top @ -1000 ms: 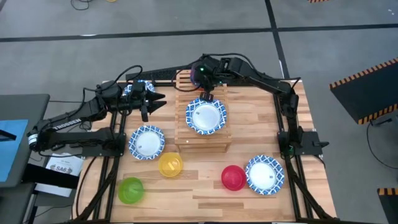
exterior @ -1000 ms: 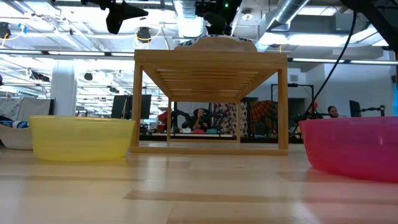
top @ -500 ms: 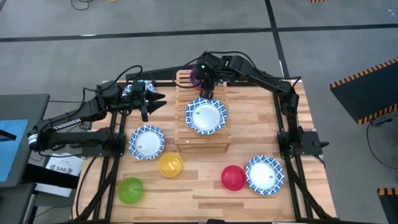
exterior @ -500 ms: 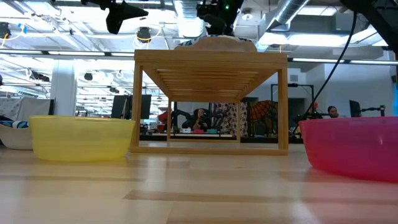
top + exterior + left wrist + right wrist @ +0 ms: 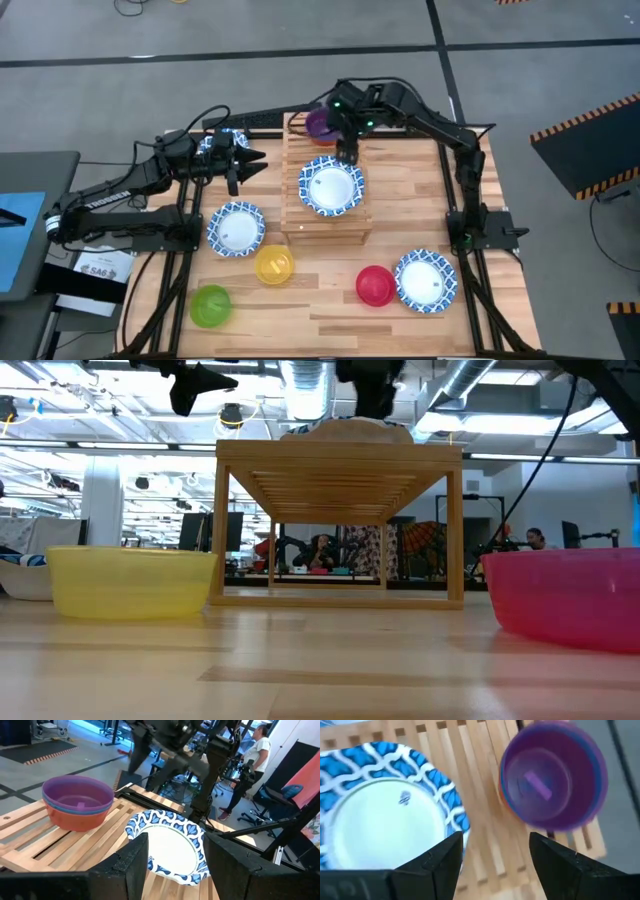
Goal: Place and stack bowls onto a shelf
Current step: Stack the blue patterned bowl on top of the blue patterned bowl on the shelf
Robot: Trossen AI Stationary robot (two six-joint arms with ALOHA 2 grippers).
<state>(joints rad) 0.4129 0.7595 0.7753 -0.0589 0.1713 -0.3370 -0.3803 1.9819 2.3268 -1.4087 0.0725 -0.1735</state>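
The slatted wooden shelf (image 5: 325,215) stands mid-table. A white bowl with a blue patterned rim (image 5: 331,187) rests on its top. At the shelf's far end sits a stack of small bowls with a purple one on top (image 5: 320,123) (image 5: 552,777) and an orange one lowest (image 5: 75,820). My right gripper (image 5: 347,153) (image 5: 495,865) hovers open above the shelf, between the stack and the patterned bowl, touching neither. My left gripper (image 5: 240,160) (image 5: 177,865) waits open in the air left of the shelf, pointing level toward it.
Two more patterned bowls lie on the table at the left (image 5: 236,228) and near right (image 5: 425,281); a third (image 5: 222,140) sits behind the left gripper. Yellow (image 5: 274,265), green (image 5: 210,305) and pink (image 5: 375,285) bowls stand toward the near edge. A person (image 5: 252,755) stands beyond the table.
My right gripper has come off the purple bowl, rising a little and shifting toward the table's right edge, and now tips more steeply downward. The purple bowl stays on the stack at the shelf's far end.
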